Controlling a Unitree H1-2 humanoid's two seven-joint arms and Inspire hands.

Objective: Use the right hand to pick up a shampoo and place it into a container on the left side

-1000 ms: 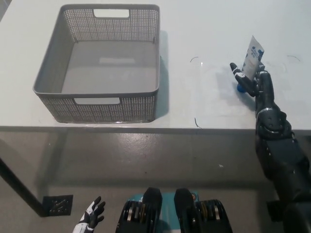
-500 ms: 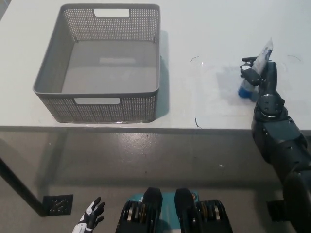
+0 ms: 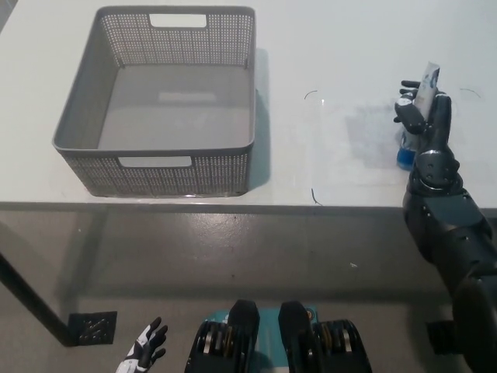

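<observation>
Shampoo [image 3: 425, 89] now upright in right robot hand [image 3: 423, 116]

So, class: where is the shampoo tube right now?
In the head view, the shampoo tube stands cap-down at the table's right side, gripped by the black right robot hand, far from the grey basket.

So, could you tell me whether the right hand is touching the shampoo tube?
Touching: the head view shows the right hand wrapped around the shampoo tube.

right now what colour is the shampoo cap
Blue, at the shampoo tube's lower end, in the head view.
</observation>
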